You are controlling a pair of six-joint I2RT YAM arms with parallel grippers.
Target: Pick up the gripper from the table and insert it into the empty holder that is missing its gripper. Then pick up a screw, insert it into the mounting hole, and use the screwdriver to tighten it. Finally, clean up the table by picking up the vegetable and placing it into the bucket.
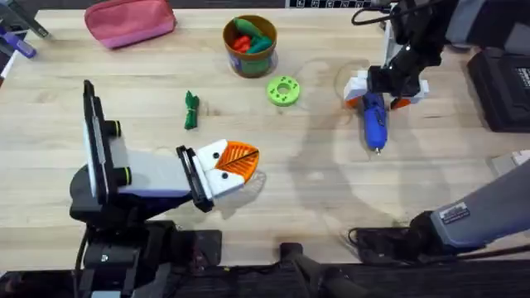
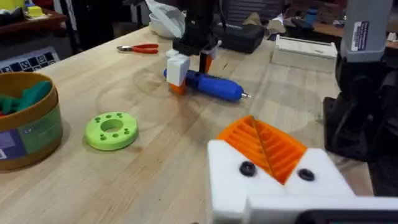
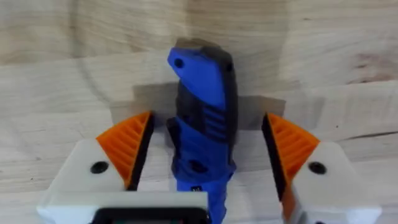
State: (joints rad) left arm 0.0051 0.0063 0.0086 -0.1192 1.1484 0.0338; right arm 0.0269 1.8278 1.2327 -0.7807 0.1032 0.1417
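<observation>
We see the right gripper (image 1: 387,89) low over the screwdriver (image 1: 374,120) at the table's (image 1: 315,190) far right. Its fingers are spread, one orange pad (image 3: 130,149) on each side of the blue body w/ a gap both sides, so open and not gripping. The screwdriver lies flat on the wood, bit end pointing toward the robot's base side.

The left gripper (image 1: 236,163) rests low near the table's front, left of center, w/ its white fingers and orange pads pressed together; closed, nothing between them that we can make out.

The vegetable (image 1: 191,110), dark green, lies on the table btwn the left arm and the bucket (image 1: 250,46), well apart from both. The bucket stands at the far edge near the middle and has red and green toy pieces inside. A round green disc (image 1: 283,91) sits just beside the bucket on the near-right side. A pink pouch (image 1: 130,21) lies at the far left. Red-handled pliers (image 2: 142,48) lie farther back in the left wrist view.
</observation>
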